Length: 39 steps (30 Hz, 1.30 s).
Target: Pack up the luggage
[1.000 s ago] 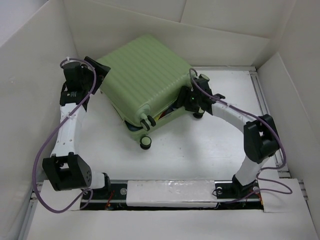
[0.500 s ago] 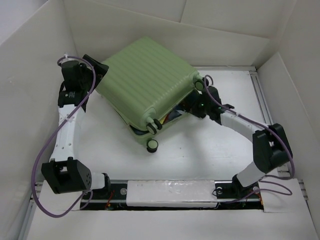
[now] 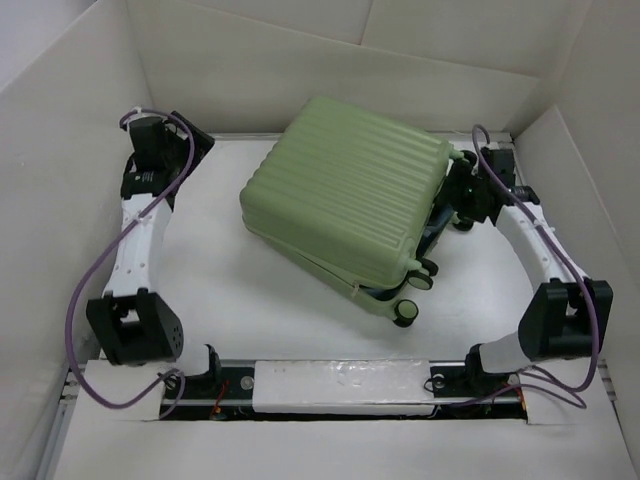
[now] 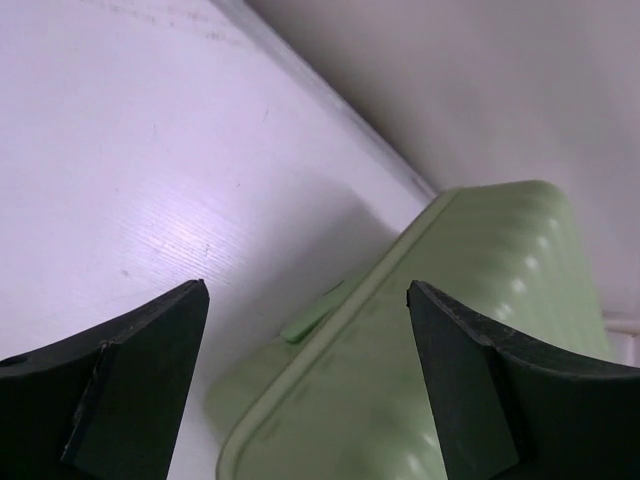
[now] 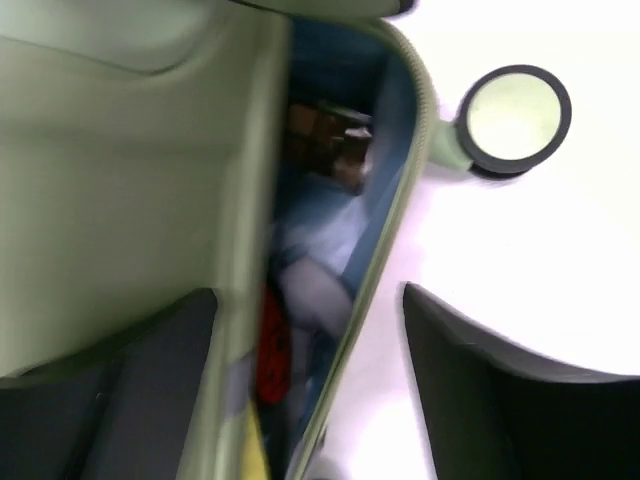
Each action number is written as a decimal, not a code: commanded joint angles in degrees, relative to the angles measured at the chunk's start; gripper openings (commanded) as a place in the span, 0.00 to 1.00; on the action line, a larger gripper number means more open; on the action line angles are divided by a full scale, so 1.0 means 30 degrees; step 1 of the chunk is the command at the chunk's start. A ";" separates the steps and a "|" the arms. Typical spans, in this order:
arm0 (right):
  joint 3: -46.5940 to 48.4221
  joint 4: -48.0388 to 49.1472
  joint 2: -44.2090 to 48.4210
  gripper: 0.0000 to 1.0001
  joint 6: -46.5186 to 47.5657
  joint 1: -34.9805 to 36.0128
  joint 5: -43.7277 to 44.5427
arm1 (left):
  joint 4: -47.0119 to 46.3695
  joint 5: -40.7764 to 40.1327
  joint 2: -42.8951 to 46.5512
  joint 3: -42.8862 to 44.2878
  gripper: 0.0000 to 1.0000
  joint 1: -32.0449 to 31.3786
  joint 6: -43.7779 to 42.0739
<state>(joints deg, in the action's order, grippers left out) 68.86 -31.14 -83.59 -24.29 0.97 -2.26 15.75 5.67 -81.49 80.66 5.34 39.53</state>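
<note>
The luggage (image 3: pixel 345 200), a large pale green ribbed suitcase, lies tilted right of the table's middle with its halves slightly apart. Its wheels (image 3: pixel 406 313) point toward the right. My left gripper (image 3: pixel 200 147) is open at the far left, apart from the luggage; in the left wrist view the luggage's corner (image 4: pixel 430 380) lies ahead of the open left gripper (image 4: pixel 306 288). My right gripper (image 3: pixel 450 185) is open at the luggage's right side. The right wrist view shows the right gripper (image 5: pixel 305 295) astride the gap, with blue lining (image 5: pixel 385 130), red and yellow contents (image 5: pixel 272 350) and a wheel (image 5: pixel 512 118).
White walls (image 3: pixel 60 150) enclose the table on the left, back and right. A metal rail (image 3: pixel 522 190) runs along the right edge, just behind my right arm. The arm bases (image 3: pixel 340 385) stand at the near edge.
The luggage has slid right and turned. My right arm swung out to the right with it. My left gripper, earlier against the luggage's left corner, now stands apart from it.
</note>
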 commanded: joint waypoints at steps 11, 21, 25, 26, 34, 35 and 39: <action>-0.1945 -0.0143 0.2235 0.00 -0.2361 -0.4514 0.0199 | -0.0126 0.4613 -0.9737 0.5097 0.76 -0.2535 -0.1982; -0.1453 0.2289 -0.1605 0.00 -0.1602 0.0402 -0.1702 | -0.3050 0.6371 -0.9314 0.1449 0.73 -0.4444 -0.0930; 0.2438 0.1943 -0.5433 0.00 -0.0255 0.3683 -0.3285 | -0.3579 0.6371 -0.6450 -0.2037 0.72 -0.5149 -0.1162; 0.3259 0.1767 -0.6056 0.00 0.0328 0.4298 -0.3637 | -0.3579 0.6168 -0.5801 -0.2798 0.72 -0.5411 -0.1164; 1.3127 -0.0191 -1.2237 0.00 0.2120 0.7787 -0.8208 | -0.3872 0.5258 0.2078 -1.1755 0.71 -0.5646 0.0385; 1.5780 -0.0923 -1.2910 0.00 0.2121 0.7791 -0.8443 | -0.3582 0.5084 0.2927 -1.2350 0.71 -0.5649 0.1055; 1.9671 -0.3127 -1.4413 0.17 0.2532 0.8025 -0.7861 | -0.1359 0.3562 0.7872 -1.3470 0.71 -0.7345 0.2144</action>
<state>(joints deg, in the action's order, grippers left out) 119.48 -41.04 -130.39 -12.93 12.99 -6.76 11.35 2.61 -65.14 40.49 -7.40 41.17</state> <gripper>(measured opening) 0.137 0.704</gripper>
